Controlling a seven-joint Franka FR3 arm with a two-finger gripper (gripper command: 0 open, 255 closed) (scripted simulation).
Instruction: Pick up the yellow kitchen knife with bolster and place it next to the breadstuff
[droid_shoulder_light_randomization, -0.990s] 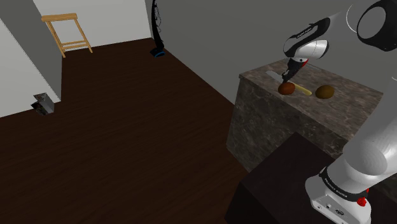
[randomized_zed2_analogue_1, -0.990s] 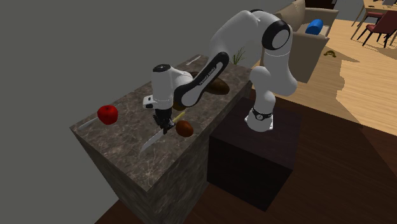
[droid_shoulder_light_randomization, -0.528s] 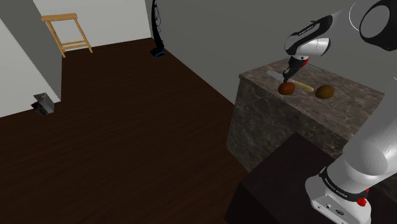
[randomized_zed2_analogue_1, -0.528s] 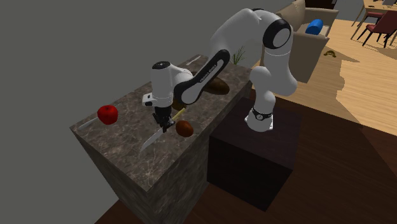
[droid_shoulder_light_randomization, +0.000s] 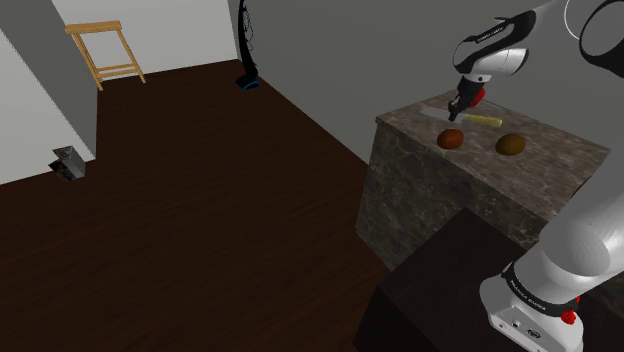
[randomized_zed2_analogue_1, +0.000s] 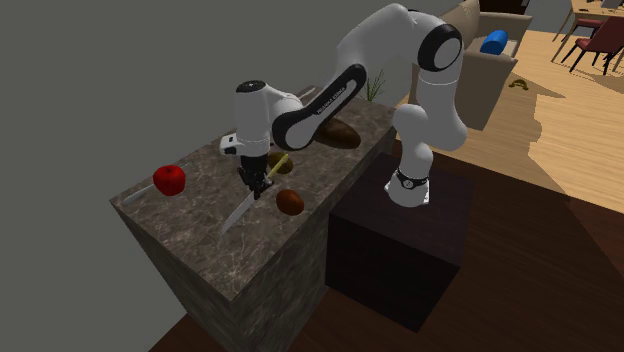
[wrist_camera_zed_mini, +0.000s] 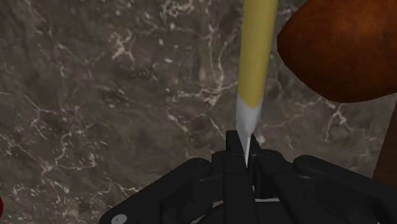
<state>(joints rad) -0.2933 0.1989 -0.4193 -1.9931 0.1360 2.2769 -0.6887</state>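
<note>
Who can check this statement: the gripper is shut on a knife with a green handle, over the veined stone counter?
One thing is wrong: the knife has a yellow handle, not green, as the wrist view shows. The gripper is indeed shut on it, over the veined stone counter.

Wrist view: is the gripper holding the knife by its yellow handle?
No. The gripper is shut on the knife at its grey metal part; the whole yellow handle sticks out free beyond it.

A marbled counter (droid_shoulder_light_randomization: 430, 195) stood on dark wood floor (droid_shoulder_light_randomization: 200, 240); well away from it, a wooden chair (droid_shoulder_light_randomization: 103, 52) met a pale wall (droid_shoulder_light_randomization: 170, 30).
</note>
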